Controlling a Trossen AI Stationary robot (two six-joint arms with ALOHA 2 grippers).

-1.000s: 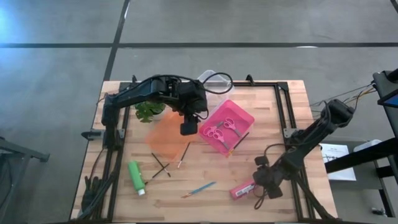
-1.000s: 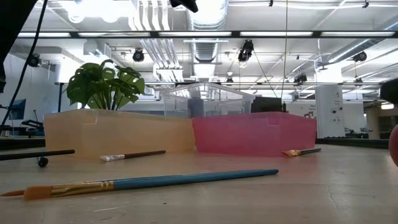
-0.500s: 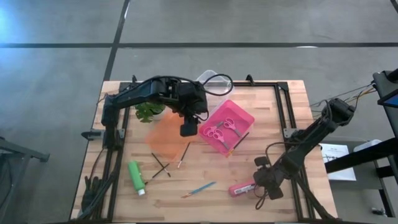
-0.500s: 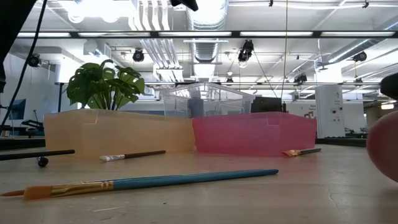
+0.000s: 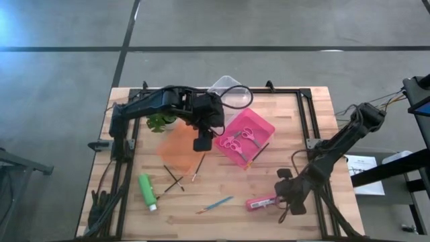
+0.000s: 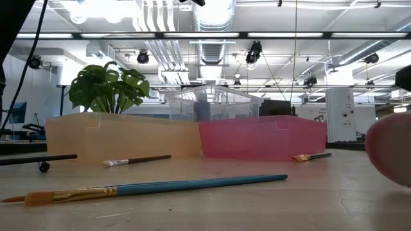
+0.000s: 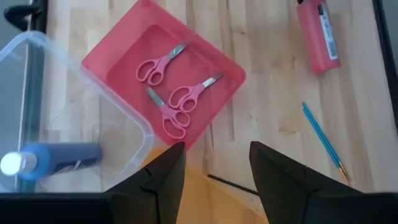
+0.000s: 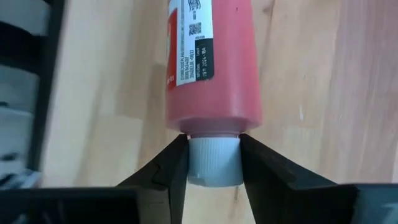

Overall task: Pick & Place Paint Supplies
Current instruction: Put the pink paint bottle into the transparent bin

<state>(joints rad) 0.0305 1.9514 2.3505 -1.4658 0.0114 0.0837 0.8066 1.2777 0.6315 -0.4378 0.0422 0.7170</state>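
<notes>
Red paint bottle (image 8: 212, 68) lies on its side on the tabletop (image 5: 282, 128), well out from the pink tray (image 5: 259, 141) toward the front edge, and your right gripper (image 8: 213, 163) has its fingers pinched on the white cap (image 8: 213, 160), not on the body. That is the weak point: the cap is small and smooth, so if you lift from here the heavy body may swing down or twist out of the grip, and the bottle could roll off the tabletop's front edge. A loose cap could also turn under the squeeze.

Your left gripper (image 7: 216, 169) hangs with its fingers apart and nothing between them, above the edge of the orange tray (image 5: 180, 149) just beside the pink tray, where the pink-handled scissors (image 7: 177, 102) already lie. The blue paint bottle (image 7: 53, 160) rests in the clear tray (image 7: 37, 74) beyond the pink one.

Green paint bottle (image 5: 146, 191) and several paintbrushes (image 5: 215, 204) are loose on the tabletop in front of the orange tray; mind them if you drag the red bottle across.
</notes>
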